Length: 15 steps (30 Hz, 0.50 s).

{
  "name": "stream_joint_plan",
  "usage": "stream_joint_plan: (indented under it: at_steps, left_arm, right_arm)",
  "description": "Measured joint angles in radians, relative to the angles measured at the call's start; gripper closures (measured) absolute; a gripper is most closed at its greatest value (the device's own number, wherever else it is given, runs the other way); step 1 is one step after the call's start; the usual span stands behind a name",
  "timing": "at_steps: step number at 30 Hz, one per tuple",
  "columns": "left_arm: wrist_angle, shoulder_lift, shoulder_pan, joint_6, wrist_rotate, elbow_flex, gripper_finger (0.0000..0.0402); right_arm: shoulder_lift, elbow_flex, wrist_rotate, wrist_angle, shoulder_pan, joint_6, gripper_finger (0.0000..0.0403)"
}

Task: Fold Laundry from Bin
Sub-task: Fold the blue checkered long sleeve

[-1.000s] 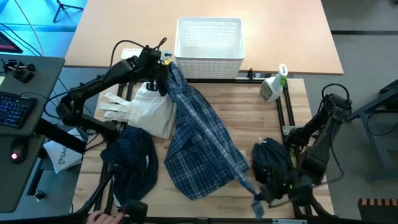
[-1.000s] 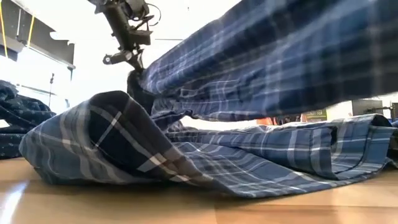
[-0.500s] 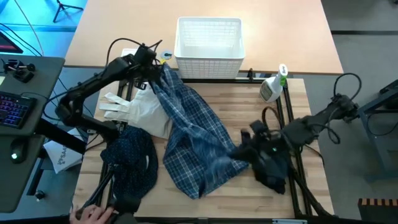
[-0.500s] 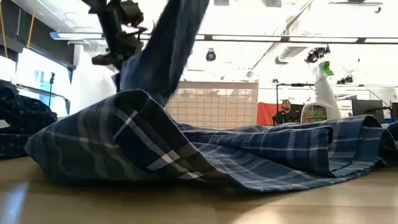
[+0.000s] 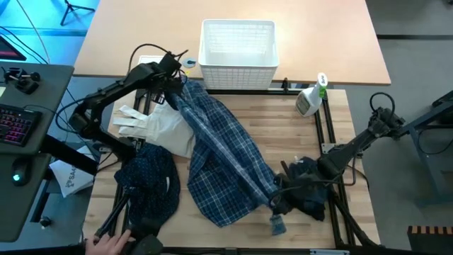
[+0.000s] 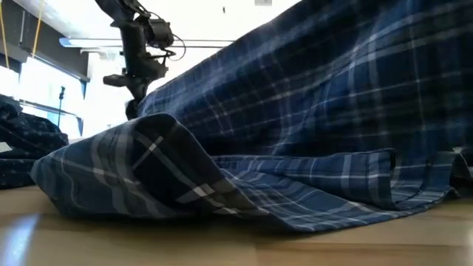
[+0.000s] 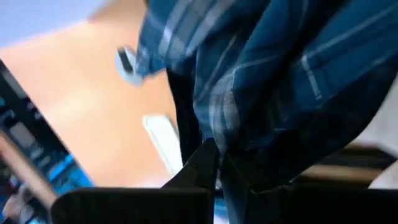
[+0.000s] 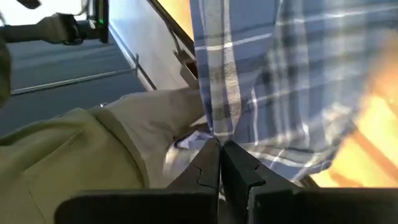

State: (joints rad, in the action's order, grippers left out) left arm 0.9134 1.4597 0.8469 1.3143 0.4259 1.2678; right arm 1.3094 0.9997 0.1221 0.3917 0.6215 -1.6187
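The blue-and-white plaid shirt (image 5: 226,152) runs slantwise across the table, and its lower folds (image 6: 222,185) lie on the wood. My left gripper (image 5: 177,79) is shut on its far end, just in front of the white lattice bin (image 5: 237,44). My right gripper (image 5: 274,202) is shut on its near end, close to the table's near edge. A dark navy piece (image 5: 309,185) lies heaped under my right arm. The dotted navy shirt (image 5: 148,188) lies at the near left. My left gripper pinches a bunched fold of the plaid shirt's far end (image 7: 231,118) between its two fingers, slanting down from the left. The cloth runs from there in a raised band toward the other gripper. My right gripper pinches a strip of the plaid shirt's near end (image 8: 217,121) between its fingertips, coming from the table's right side and slanting down. A short tail (image 5: 276,225) hangs below the hold. The band (image 6: 332,81) rises off the table toward my left gripper.
A cream-white cloth bag (image 5: 161,124) lies left of the shirt. A spray bottle (image 5: 311,99) stands at the far right. A person's hand (image 5: 106,241) shows at the near left edge, and a person's tan trouser legs fill part of the right wrist view.
My right gripper swung with the shirt's end toward the far side, then came back toward the near edge, ending a little left of where it started. The raised band of cloth went slack and dropped, then rose drawn out again. My left gripper sank a little and turned.
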Motion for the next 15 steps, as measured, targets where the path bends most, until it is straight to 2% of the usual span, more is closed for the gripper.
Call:
stream_joint_plan:
  at_steps: [3, 4, 8, 11, 15]
  left_arm:
    - [-0.053, -0.014, 0.010, -0.099, -0.131, 0.001, 0.0390]
    - [-0.063, -0.014, 0.015, -0.117, -0.144, 0.001, 0.0385]
    - [-0.124, -0.007, 0.024, -0.188, -0.107, 0.001, 0.0360]
    - [-0.125, -0.016, 0.024, -0.183, -0.103, 0.013, 0.0354]
    - [-0.075, -0.036, 0.021, -0.056, -0.127, 0.086, 0.0388]
  right_arm:
    - [0.000, -0.021, 0.000, -0.047, 0.003, 0.005, 0.0403]
    - [-0.001, -0.022, -0.005, -0.065, 0.001, 0.014, 0.0403]
    - [-0.001, -0.021, -0.017, -0.074, -0.008, 0.053, 0.0403]
    - [-0.001, -0.014, -0.017, -0.084, -0.008, 0.080, 0.0403]
    - [-0.001, -0.014, -0.017, -0.083, -0.008, 0.082, 0.0403]
